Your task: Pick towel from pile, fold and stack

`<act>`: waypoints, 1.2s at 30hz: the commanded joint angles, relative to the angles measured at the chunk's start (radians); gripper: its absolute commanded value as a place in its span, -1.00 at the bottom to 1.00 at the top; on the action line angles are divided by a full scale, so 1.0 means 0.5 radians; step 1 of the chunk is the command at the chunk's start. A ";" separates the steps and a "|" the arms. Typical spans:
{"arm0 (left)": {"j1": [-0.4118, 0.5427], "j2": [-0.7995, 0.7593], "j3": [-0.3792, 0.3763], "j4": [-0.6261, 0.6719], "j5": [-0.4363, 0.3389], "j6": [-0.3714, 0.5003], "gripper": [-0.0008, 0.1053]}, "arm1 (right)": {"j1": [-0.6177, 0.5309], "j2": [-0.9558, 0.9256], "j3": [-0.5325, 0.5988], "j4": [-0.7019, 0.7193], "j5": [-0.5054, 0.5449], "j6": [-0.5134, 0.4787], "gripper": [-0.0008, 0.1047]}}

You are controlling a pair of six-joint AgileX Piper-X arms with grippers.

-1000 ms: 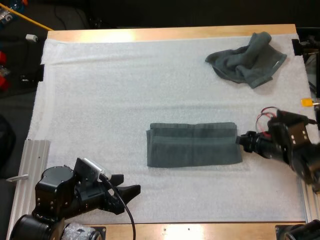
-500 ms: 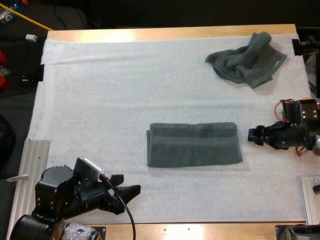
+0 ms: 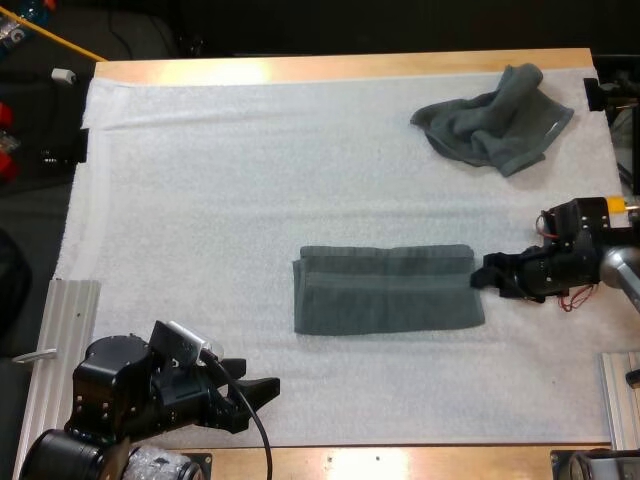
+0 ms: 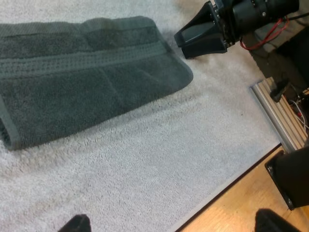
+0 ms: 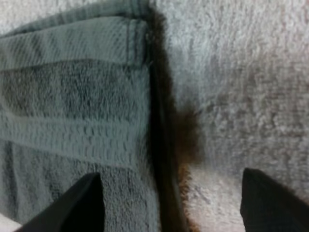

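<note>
So the folded towel [image 3: 388, 289] is dark grey-green, folded into a long flat rectangle. It lies roughly mid-way across the white mat [image 3: 250, 180], a bit toward the near side, with its long sides running left to right and a woven band along its length. The crumpled towel [image 3: 494, 118], same colour, sits in a loose rumpled heap near the mat's far right corner, well apart from the folded one.

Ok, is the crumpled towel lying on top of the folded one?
No, the crumpled towel lies at the far right corner of the white mat, apart from the folded towel near its middle.
</note>
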 commanded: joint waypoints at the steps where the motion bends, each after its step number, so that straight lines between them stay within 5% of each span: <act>1: -0.002 -0.001 -0.012 0.018 -0.003 -0.021 0.25 | 0.019 0.010 -0.014 -0.037 -0.044 0.022 0.14; 16: -0.002 -0.001 -0.012 0.053 0.009 -0.037 0.25 | 0.504 0.150 -0.014 -0.320 0.086 0.461 0.12; 22: -0.002 -0.001 -0.012 0.053 0.013 -0.042 0.25 | 0.521 0.146 -0.014 -0.179 0.319 0.456 -0.44; 26: -0.002 -0.001 -0.012 0.053 0.013 -0.042 0.25 | 0.520 0.081 -0.014 -0.033 0.579 0.348 -0.96; 36: -0.002 -0.001 -0.012 0.053 0.013 -0.042 0.25 | 0.520 -0.211 -0.140 0.424 1.516 -0.154 -0.99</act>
